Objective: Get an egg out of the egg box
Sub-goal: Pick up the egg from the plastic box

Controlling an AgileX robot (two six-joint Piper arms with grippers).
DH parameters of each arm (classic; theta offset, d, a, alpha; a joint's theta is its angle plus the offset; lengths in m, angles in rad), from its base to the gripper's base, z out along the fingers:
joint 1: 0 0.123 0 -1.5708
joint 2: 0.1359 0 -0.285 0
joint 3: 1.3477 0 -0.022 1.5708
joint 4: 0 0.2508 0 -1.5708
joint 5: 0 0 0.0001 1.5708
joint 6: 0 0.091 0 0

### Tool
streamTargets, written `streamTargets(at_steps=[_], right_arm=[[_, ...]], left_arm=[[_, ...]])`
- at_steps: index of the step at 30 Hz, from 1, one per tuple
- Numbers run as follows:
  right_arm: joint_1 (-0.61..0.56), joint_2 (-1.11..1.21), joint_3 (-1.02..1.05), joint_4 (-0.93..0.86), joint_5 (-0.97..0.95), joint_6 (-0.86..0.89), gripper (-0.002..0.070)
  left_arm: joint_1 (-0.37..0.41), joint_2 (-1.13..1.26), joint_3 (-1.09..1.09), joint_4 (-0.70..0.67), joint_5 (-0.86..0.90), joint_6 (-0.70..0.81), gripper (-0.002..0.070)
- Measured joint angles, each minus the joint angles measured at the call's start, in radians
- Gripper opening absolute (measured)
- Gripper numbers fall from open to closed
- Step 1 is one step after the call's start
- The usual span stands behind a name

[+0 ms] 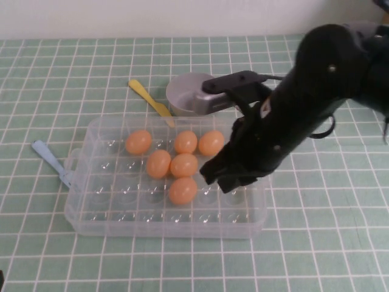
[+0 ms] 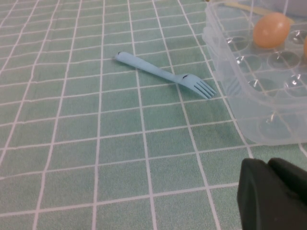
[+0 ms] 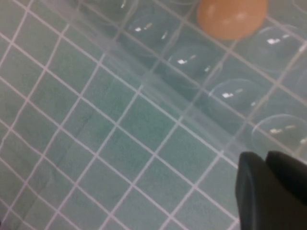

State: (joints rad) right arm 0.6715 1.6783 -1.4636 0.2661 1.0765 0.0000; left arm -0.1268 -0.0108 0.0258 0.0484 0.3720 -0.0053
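Nearest the lens, egg box on the checked cloth, six eggs showing, closest egg just left of clenched, empty right gripper hovering over its right end; left gripper parked beyond the left edge, state unreadable.

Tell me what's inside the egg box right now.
Six orange eggs sit in the egg box's dimples, clustered mid-tray; most other dimples show empty. The right tool, shut, hangs over the box's right part and its arm covers the dimples there. The left tool is outside, near a blue fork.
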Motion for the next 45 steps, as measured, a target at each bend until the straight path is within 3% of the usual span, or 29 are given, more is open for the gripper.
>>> streamTargets(at_steps=[6,14,16,21,23,37,45], right_arm=[[0.034,0.153,-0.171,-0.036,0.086,0.040,0.0090],[0.034,0.243,-0.274,-0.111,0.142,0.097,0.0137],[0.034,0.255,-0.278,-0.111,0.146,0.101,0.0185],[0.039,0.287,-0.301,-0.108,0.152,0.105,0.0412],[0.045,0.308,-0.321,-0.104,0.152,0.105,0.0457],[0.099,0.465,-0.497,-0.096,0.152,0.083,0.0521],[0.099,0.481,-0.511,-0.148,0.154,0.199,0.0559]], left_arm=[[0.000,0.000,0.000,0.000,0.000,0.000,-0.0003],[0.000,0.000,0.000,0.000,0.000,0.000,-0.0003],[0.000,0.000,0.000,0.000,0.000,0.000,-0.0003],[0.000,0.000,0.000,0.000,0.000,0.000,-0.0003],[0.000,0.000,0.000,0.000,0.000,0.000,-0.0003],[0.000,0.000,0.000,0.000,0.000,0.000,-0.0003],[0.000,0.000,0.000,0.000,0.000,0.000,-0.0003]])
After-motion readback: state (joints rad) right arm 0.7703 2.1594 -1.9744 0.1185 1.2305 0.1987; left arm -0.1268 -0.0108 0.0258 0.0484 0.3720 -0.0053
